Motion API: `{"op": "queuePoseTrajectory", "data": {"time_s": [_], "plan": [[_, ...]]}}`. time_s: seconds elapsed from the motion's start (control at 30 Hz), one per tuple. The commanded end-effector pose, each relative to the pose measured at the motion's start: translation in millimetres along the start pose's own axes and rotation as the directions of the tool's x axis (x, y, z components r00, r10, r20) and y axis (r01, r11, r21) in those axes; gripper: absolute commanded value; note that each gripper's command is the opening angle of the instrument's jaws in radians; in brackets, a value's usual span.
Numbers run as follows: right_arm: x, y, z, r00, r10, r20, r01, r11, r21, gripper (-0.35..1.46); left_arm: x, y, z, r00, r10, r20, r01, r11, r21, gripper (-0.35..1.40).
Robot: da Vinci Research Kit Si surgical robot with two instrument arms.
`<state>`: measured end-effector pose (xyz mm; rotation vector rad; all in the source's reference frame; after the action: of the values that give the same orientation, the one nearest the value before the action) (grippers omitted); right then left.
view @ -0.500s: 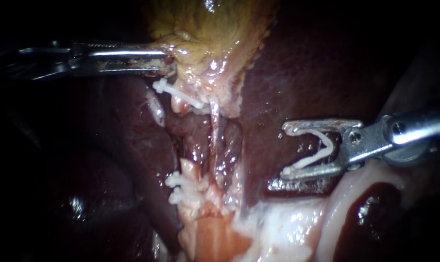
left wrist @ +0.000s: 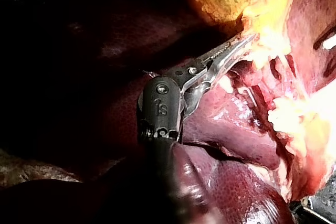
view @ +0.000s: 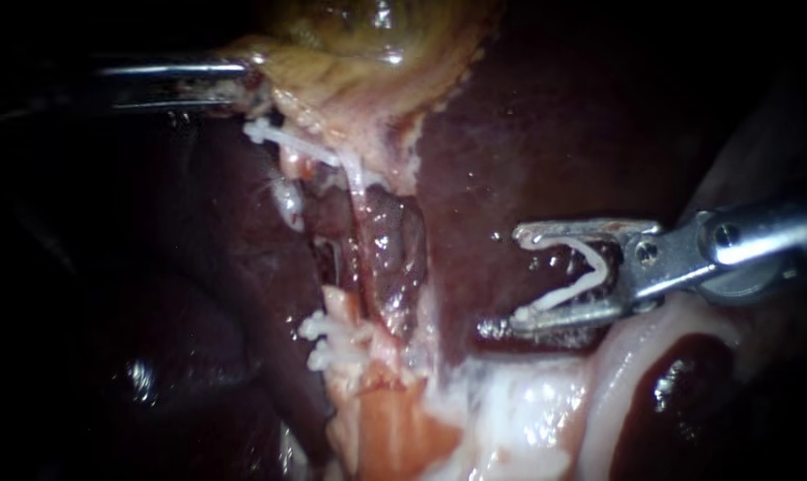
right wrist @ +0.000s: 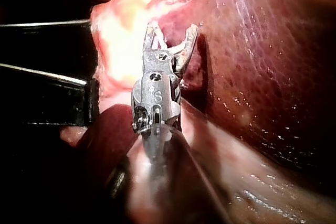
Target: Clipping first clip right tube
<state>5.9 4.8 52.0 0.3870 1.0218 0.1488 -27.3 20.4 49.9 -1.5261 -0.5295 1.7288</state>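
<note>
My left instrument (view: 254, 82) comes in along the top, its jaws shut on the yellow gallbladder's (view: 350, 62) lower edge; the left wrist view shows the same grip (left wrist: 239, 45). Under the gallbladder a thin pale tube (view: 362, 203) runs down through the opened tissue. A white clip (view: 274, 136) lies across tissue just below the left jaws, and more white clips (view: 325, 343) sit lower down. My right instrument (view: 521, 278) hovers over the liver (view: 510, 142), well to the right of the tube. Its jaws stand wide apart with an open white clip (view: 574, 272) seated between them (right wrist: 172, 29).
Dark liver lies on both sides of the opened tissue. Pale white and orange tissue (view: 403, 428) fills the lower middle, and a pale fold (view: 635, 356) runs under the right instrument's shaft.
The left instrument has drawn the gallbladder edge up and to the left, stretching the thin tube and the upper clip with it. The right instrument has hardly moved.
</note>
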Motion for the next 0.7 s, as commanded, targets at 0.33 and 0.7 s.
{"op": "queuePoseTrajectory", "data": {"time_s": [0.33,0.7], "plan": [[1.0,0.0,2.7,1.0,0.002,-0.003,-0.002,0.998,0.063,0.5,-0.6,0.1,-0.5,0.9999,0.01,-0.002,-0.01,1.0,-0.003,-0.35],[2.8,0.1,10.0,0.998,0.062,0.01,-0.063,0.982,0.181,0.5,-0.9,0.2,-0.4,0.9999,0.011,-0.003,-0.011,1.0,-0.002,-0.35]]}}
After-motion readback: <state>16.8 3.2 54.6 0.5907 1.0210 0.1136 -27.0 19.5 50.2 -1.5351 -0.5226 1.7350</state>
